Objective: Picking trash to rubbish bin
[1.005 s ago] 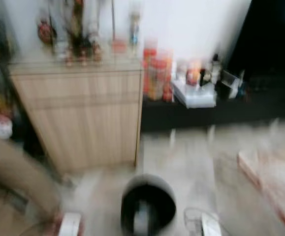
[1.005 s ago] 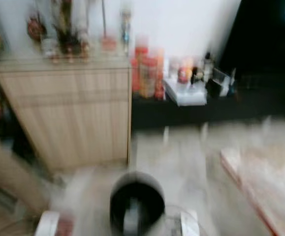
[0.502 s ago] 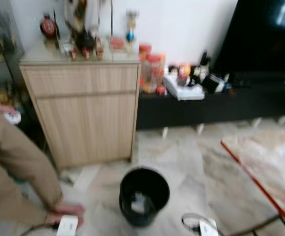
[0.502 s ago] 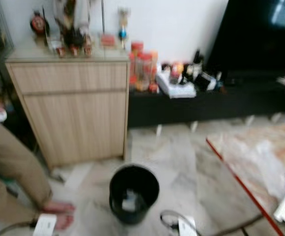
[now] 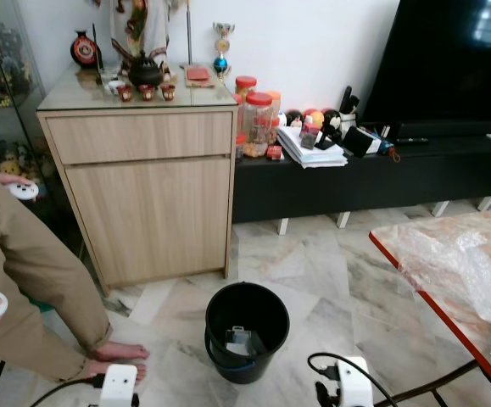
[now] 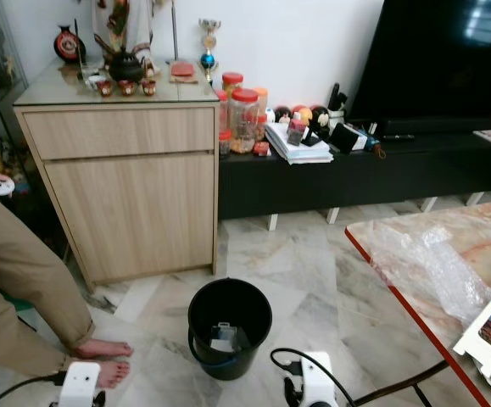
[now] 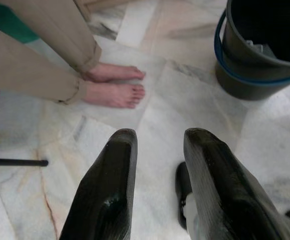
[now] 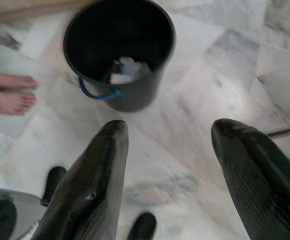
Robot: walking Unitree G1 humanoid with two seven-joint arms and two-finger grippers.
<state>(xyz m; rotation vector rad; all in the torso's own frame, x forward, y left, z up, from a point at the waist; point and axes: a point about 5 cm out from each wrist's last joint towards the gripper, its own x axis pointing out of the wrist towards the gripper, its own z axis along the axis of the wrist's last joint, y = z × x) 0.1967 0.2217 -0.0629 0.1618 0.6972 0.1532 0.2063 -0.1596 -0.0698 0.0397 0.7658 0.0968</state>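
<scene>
The plastic wrap [image 5: 457,267] is seen crumpled on the table [image 5: 415,236] at three o'clock of the bin [image 5: 247,331]. Light and limp, it is best pinched at a raised fold. Both the left gripper [image 7: 157,165] and right gripper [image 8: 170,150] are spread, empty.

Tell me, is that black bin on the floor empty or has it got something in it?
Not empty. The bin stands upright and open, and a few pale scraps of trash lie at its bottom; most of its depth is unfilled.
</scene>
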